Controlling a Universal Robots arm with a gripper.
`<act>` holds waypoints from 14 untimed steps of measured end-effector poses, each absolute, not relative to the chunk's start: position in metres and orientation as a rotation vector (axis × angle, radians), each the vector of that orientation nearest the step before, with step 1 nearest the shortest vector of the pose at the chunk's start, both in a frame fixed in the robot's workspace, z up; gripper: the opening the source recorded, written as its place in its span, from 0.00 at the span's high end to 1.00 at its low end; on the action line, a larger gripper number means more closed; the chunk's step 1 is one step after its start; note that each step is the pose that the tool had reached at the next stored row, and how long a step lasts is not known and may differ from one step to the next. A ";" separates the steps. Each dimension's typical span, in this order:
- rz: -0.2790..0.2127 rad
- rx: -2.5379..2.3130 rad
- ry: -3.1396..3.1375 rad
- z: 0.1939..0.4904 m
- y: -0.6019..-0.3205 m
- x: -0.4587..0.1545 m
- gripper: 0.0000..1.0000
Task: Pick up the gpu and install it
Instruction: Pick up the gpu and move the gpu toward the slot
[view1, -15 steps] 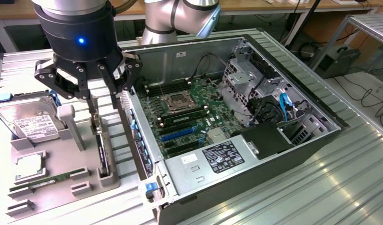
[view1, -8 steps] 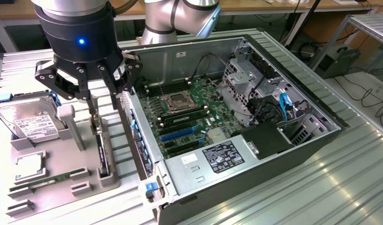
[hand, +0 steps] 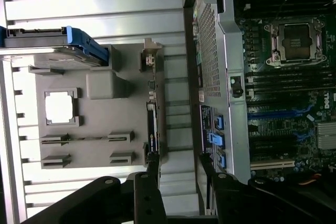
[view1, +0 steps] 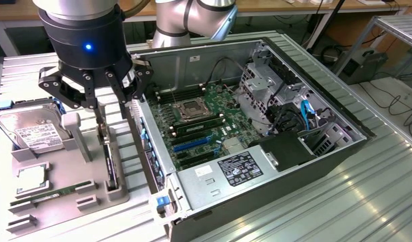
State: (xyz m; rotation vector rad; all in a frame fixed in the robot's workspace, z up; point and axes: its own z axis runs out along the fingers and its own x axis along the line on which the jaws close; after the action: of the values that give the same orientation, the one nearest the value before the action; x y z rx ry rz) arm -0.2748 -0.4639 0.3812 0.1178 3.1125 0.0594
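The gpu (view1: 110,166) stands on its long edge in a slot along the side of the grey holder tray (view1: 68,169) nearest the computer case; it is slim and dark, with a metal bracket at its far end. In the wrist view the gpu (hand: 152,116) appears edge-on as a thin strip. My gripper (view1: 106,103) hangs part open above and off to the case side of the card, not touching it. From the wrist, the gripper (hand: 178,169) has one black finger (hand: 151,182) in line with the card and the other towards the case wall.
The open computer case (view1: 347,146) lies on the exterior view's right, with its motherboard (view1: 199,126) and blue expansion slots (view1: 192,143) exposed. The tray also carries a hard drive (view1: 34,131), a CPU (view1: 32,179) and a RAM stick (view1: 48,196). The case wall (hand: 210,51) stands close beside the card.
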 end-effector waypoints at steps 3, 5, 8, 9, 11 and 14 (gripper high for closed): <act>0.059 0.118 3.112 0.380 -0.464 -0.275 0.58; 0.059 0.118 3.112 0.380 -0.464 -0.275 0.58; 0.059 0.118 3.113 0.379 -0.464 -0.275 0.58; 0.059 0.118 3.113 0.378 -0.464 -0.275 0.58; 0.059 0.118 3.113 0.378 -0.464 -0.275 0.58; 0.059 0.118 3.113 0.377 -0.464 -0.275 0.58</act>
State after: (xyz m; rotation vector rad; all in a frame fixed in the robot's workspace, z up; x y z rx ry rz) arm -0.2752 -0.4638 0.3774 0.1179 3.1125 0.0589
